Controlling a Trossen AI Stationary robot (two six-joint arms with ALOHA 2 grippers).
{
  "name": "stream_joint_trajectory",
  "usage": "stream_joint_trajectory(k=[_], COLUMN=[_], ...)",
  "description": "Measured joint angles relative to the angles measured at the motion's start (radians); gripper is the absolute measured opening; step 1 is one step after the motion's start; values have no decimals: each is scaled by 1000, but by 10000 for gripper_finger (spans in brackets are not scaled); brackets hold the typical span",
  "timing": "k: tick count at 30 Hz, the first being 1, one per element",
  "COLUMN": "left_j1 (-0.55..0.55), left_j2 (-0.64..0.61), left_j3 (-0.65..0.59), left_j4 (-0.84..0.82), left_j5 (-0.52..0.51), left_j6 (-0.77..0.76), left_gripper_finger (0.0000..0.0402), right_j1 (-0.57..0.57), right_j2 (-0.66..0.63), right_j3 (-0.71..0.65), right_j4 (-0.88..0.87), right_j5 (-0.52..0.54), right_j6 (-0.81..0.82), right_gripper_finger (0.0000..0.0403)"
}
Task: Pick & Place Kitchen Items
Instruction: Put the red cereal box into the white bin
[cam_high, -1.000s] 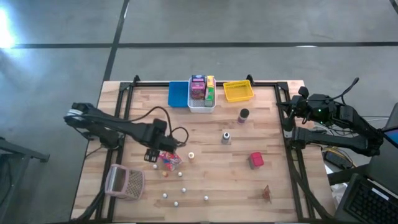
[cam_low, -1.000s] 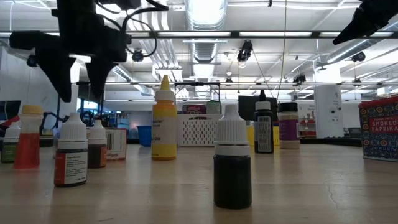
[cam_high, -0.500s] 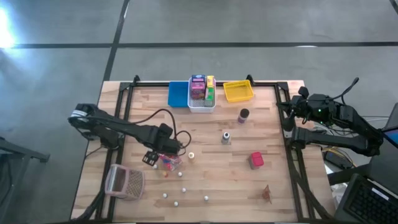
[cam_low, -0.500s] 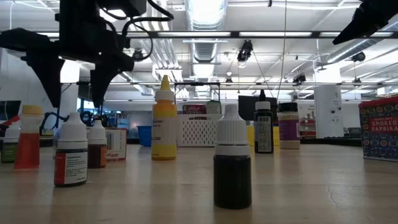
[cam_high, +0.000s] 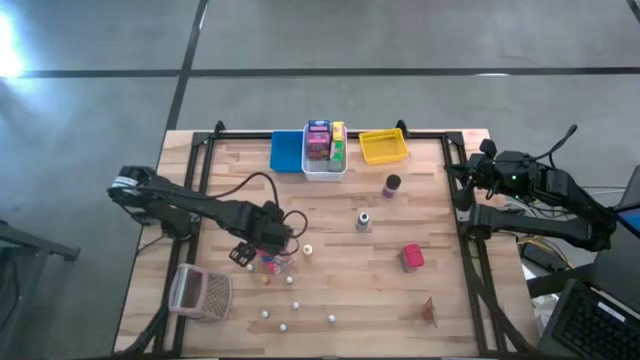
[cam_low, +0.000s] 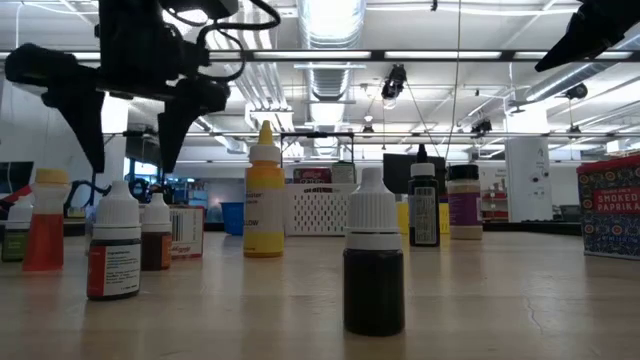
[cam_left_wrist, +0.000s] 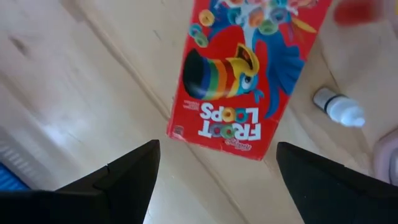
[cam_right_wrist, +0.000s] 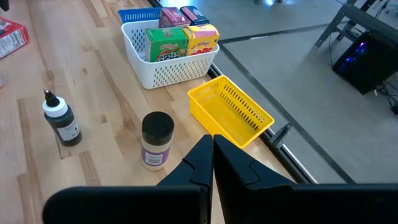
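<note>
The left gripper (cam_high: 268, 243) hangs with its fingers spread wide directly over the red Froot Loops box (cam_left_wrist: 245, 71), which lies flat on the wooden table (cam_high: 340, 290) between the pinkish mesh basket (cam_high: 201, 292) and the white bin (cam_high: 324, 151). A small white-capped bottle (cam_left_wrist: 338, 106) lies just beside the box. The right gripper (cam_right_wrist: 211, 149) waits clenched and empty at the table's right edge, near the yellow bin (cam_right_wrist: 231, 112).

The table holds three bins (cam_high: 324, 150) (blue, white, yellow), one mesh basket (cam_high: 201, 293), two jars (cam_high: 391, 185) and roughly six small white-capped bottles.
</note>
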Motion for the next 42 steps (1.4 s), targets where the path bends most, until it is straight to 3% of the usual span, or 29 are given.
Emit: stream_joint_trajectory(k=[5, 16, 25, 42], left_j1=[-1, -2, 3, -2], left_j2=[-4, -4, -4, -8], left_j3=[12, 4, 4, 15], left_j4=[-19, 12, 38, 51], left_j5=[-3, 23, -140, -132], left_j6=[-218, -377, -341, -285], left_gripper_finger=[326, 326, 326, 326], right_j1=[0, 0, 0, 0], right_j2=[0, 0, 0, 0], right_j3=[0, 0, 0, 0], right_j4=[0, 0, 0, 0], right_j5=[0, 0, 0, 0], right_j6=[0, -2, 0, 0], right_gripper_finger=[8, 8, 8, 8])
